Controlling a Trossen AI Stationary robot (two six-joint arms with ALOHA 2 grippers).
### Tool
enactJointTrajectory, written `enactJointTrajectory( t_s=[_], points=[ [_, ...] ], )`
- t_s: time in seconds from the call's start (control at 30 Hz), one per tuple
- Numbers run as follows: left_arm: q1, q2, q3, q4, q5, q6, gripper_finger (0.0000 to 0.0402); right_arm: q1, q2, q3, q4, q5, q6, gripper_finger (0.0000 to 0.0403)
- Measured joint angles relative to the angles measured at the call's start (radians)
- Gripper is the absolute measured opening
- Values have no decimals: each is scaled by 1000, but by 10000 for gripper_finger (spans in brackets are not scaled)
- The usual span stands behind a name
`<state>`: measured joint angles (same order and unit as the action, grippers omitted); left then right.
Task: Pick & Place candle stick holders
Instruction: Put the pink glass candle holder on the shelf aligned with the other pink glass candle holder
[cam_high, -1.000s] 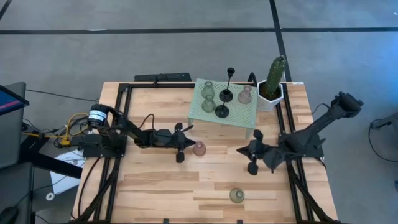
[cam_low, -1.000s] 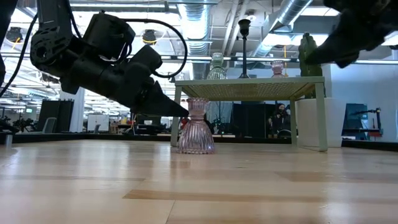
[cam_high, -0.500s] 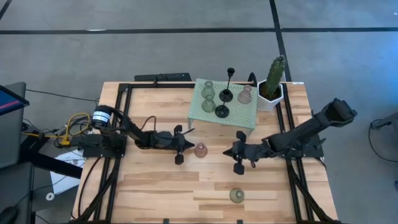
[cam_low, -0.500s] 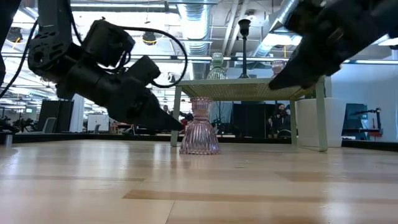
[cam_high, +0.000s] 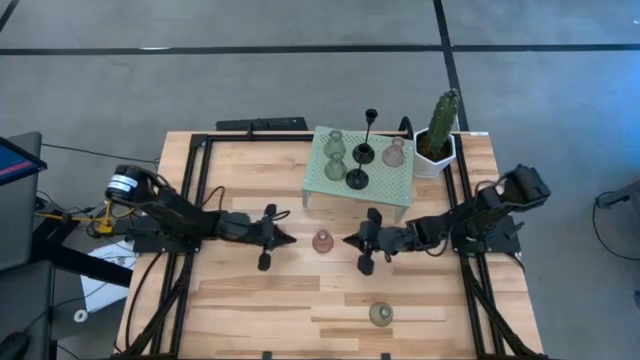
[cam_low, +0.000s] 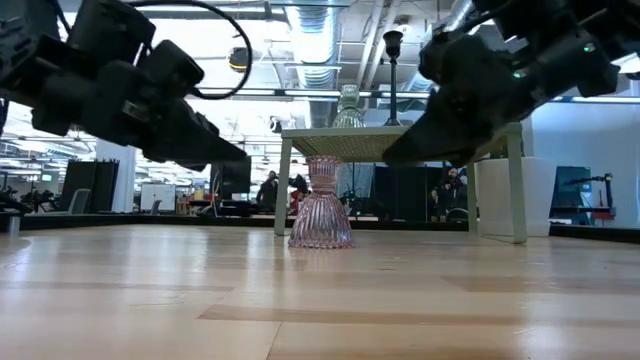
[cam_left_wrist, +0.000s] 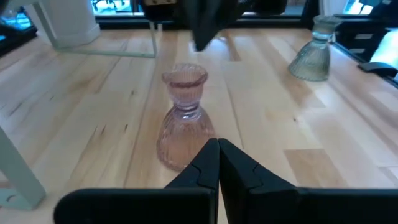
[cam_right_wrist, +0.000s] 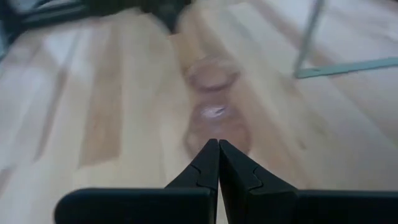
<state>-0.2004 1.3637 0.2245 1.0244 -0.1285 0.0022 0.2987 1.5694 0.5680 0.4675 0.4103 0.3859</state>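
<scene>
A dusty pink candle stick holder (cam_high: 322, 241) stands upright on its base at the table's middle; it also shows in the low view (cam_low: 320, 203). My left gripper (cam_high: 290, 238) is shut and empty a little to its left, pointing at it. My right gripper (cam_high: 346, 240) is shut and empty close on its right, also pointing at it. A dull green holder (cam_high: 380, 314) stands near the front edge. Two green, one black and one pink holder, plus the tall black stem (cam_high: 371, 118), stand on the mint-green mesh stand (cam_high: 385, 182).
A white-potted green cactus (cam_high: 438, 135) stands at the far right beside the stand. A black bar (cam_high: 262, 124) lies at the far edge. Black frame rails run along both table sides. Bare wood lies at the front left.
My left gripper has drawn back from the pink holder toward the table's left edge. My right gripper has reached toward the left, coming close to the pink holder's right side. The holder stays upright on the table.
</scene>
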Motion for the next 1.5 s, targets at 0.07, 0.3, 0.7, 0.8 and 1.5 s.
enactJointTrajectory(
  t_s=[0.07, 0.3, 0.7, 0.8, 1.5],
  points=[
    [-5, -22, -13, -3, -1, 1, 3, 5, 16, 31, -25, 37, 28, 0],
    [-7, -27, -25, -3, -1, 1, 3, 42, 83, 199, -260, 91, 66, 0],
    [-7, -25, -25, -15, 28, 1, 3, 67, 154, 281, -310, 59, 52, 0],
    [-7, -25, -25, -15, 59, 1, 3, 67, 153, 281, -308, 59, 49, 15],
    [-23, -24, -24, -22, 108, -7, 3, -15, 251, 282, -148, 59, 138, 281]
  ],
)
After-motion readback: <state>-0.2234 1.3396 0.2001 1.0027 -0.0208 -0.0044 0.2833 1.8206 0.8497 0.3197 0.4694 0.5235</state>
